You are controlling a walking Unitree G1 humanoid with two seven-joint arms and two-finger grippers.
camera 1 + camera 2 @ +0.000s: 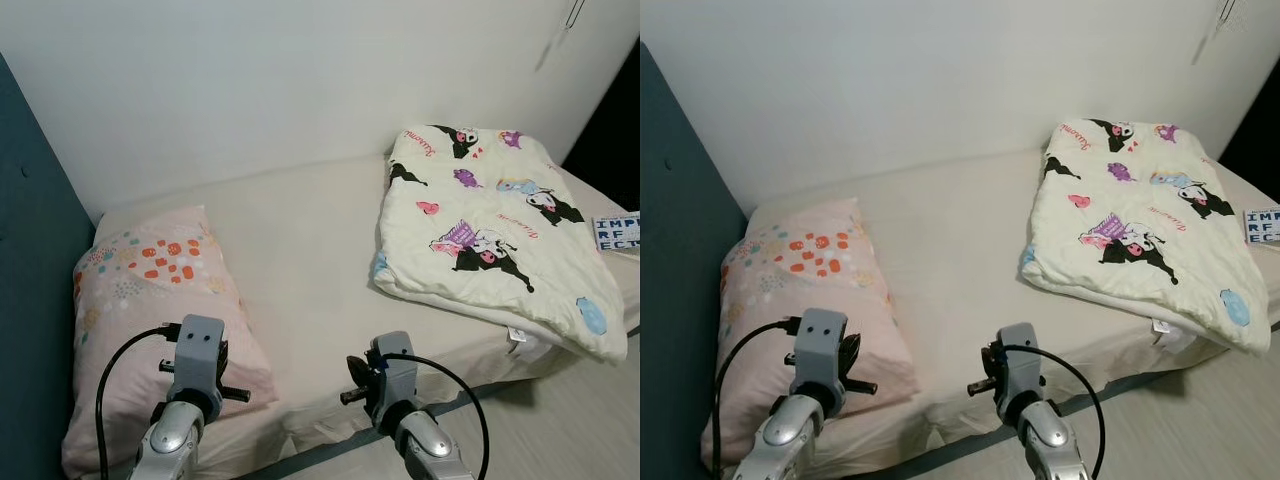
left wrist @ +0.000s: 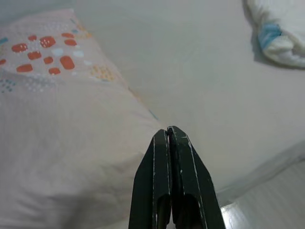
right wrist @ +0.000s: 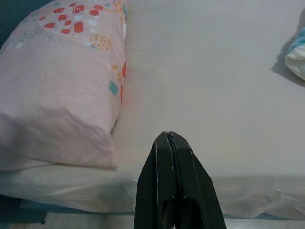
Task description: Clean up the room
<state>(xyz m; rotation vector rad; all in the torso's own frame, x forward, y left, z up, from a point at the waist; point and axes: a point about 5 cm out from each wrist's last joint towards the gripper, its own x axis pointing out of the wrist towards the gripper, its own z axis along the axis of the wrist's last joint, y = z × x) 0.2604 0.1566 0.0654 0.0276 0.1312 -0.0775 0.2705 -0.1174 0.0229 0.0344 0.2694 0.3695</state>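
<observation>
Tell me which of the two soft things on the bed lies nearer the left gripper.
The pink pillow, directly under the left gripper; the folded cartoon-print quilt lies farther right.

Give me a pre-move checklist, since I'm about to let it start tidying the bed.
1. Left claw shut and holding nothing: ok.
2. Right claw shut and holding nothing: ok.
3. Pink pillow lying at the headboard end: ok.
4. Folded cartoon blanket fully on the mattress: not ok, its near corner overhangs the edge.
5. Both claws raised off the bedding, touching nothing: ok.
6. What the printed item at the bed's far side is: cannot tell.
</observation>
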